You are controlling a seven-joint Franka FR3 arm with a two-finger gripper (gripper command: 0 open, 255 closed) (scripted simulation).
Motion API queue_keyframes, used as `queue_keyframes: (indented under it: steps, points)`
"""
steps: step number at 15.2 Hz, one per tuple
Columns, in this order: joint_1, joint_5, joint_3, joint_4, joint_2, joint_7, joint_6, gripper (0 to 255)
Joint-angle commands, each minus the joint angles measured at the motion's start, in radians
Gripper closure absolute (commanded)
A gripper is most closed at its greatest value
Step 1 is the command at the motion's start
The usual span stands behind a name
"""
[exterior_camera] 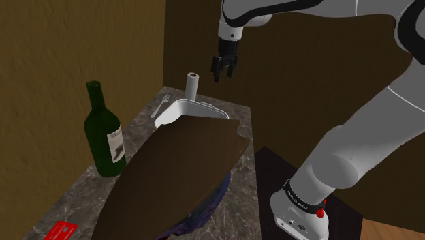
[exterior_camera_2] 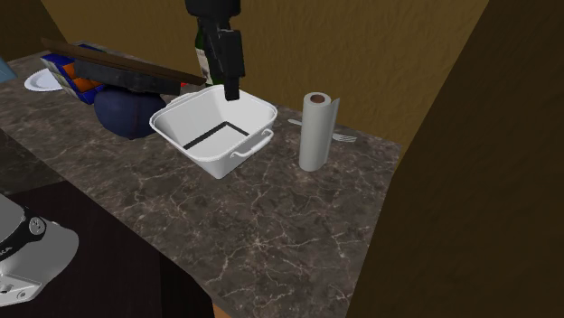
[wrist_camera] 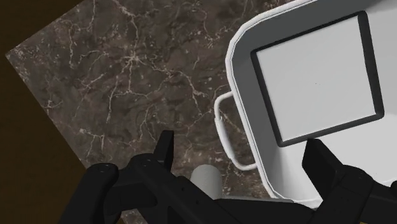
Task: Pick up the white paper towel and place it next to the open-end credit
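One white paper towel roll (exterior_camera: pixel 193 86) stands upright on the dark marbled tabletop (exterior_camera: pixel 75 191), at its far end in the shoulder view, just beside a handled end of a white rectangular tub (exterior_camera: pixel 187 112). A fork (exterior_camera: pixel 161 106) lies to the shoulder view's left of the tub. In the second exterior view the roll (exterior_camera_2: pixel 316 131) is on the tub's right and nothing touches it.

The end effector (exterior_camera: pixel 224 71) hangs in the air above the tub and the roll, fingers spread and gripping nothing. In the wrist view the end effector (wrist_camera: pixel 240 149) looks down on the tub's wall (wrist_camera: pixel 245 83), with the roll's top (wrist_camera: pixel 207 181) beside the tub's handle.

A green wine bottle (exterior_camera: pixel 103 133) stands at the shoulder view's left. A tilted brown board (exterior_camera: pixel 184 170) hides much of the near tabletop. At the near left corner lies what looks like a red card (exterior_camera: pixel 61 231), well apart from the roll; its print is too small to read.
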Motion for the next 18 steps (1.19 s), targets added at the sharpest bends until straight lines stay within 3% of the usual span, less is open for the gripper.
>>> queue_keyframes:
  steps: [1, 9, 16, 18]
  points:
    - [0.000, 0.006, -0.003, 0.059, 0.071, -0.007, 0.018, 0]
    - [-0.008, 0.037, -0.008, 0.389, 0.381, -0.039, 0.023, 0]
    - [-0.021, 0.064, -0.004, 0.789, 0.682, -0.061, -0.057, 0]
    - [-0.021, 0.063, -0.004, 0.762, 0.682, -0.061, -0.029, 0]
